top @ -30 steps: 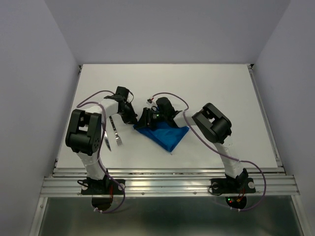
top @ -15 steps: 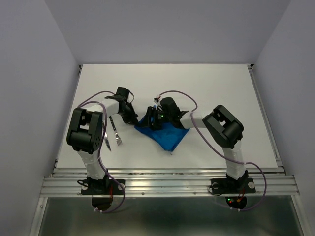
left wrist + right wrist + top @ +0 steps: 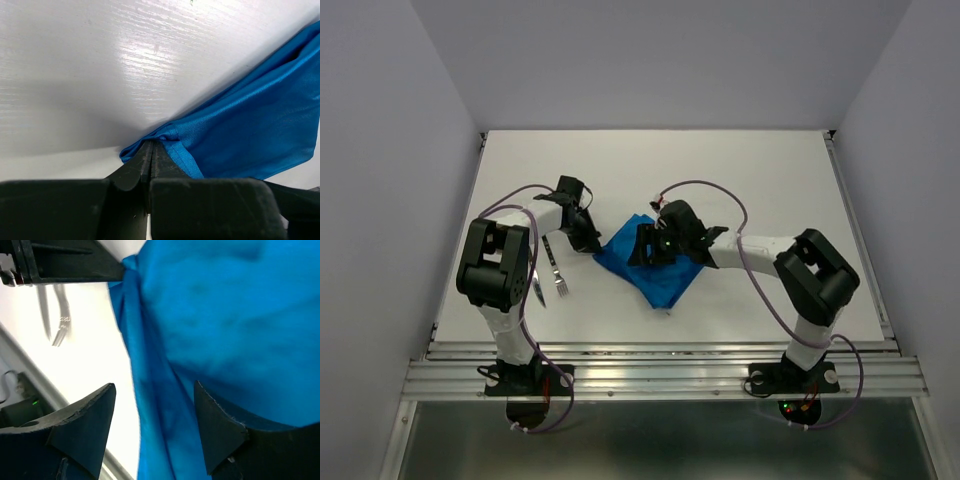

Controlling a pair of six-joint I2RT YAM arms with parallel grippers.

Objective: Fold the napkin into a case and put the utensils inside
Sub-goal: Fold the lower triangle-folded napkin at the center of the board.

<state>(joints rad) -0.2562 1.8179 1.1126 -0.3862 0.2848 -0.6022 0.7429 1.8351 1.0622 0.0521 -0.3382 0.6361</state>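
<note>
**On the tabletop: one blue napkin, pinched at a corner by the left pincer**

From above, a white tabletop (image 3: 770,180) carries one bright blue napkin (image 3: 650,268), one fork (image 3: 556,272) and one knife (image 3: 536,285). Two arms reach in from the near edge. The napkin lies near the middle as a skewed four-cornered shape. Its long axis slants from far-left to near-right, and one corner points left. The left pincer (image 3: 592,243) is at that left corner. The right pincer (image 3: 642,247) hangs over the napkin's far half. Fork and knife lie side by side to the left of the napkin and apart from it. Both run roughly near-to-far, with the fork's tines at the near end. The left arm partly hides the knife.

A second ago the right pincer sat close beside the left one and was narrower. Now it stands wider and has shifted right, and its arm is swung further out. The napkin reaches further toward the far side than before. The left pincer, fork and knife are where they were.

Left wrist view: the left pincer (image 3: 151,150) is closed tight on the hemmed corner of the napkin (image 3: 250,130). The cloth fans away to the right over the tabletop (image 3: 100,60).

Right wrist view: the right pincer (image 3: 152,405) is wide apart and grips nothing. The napkin (image 3: 225,315) fills the space beneath and between its fingers (image 3: 85,430). At top left the left pincer (image 3: 75,265) holds the cloth's corner. Beyond it the fork (image 3: 62,322) and knife (image 3: 44,310) show as blurred shapes.
</note>
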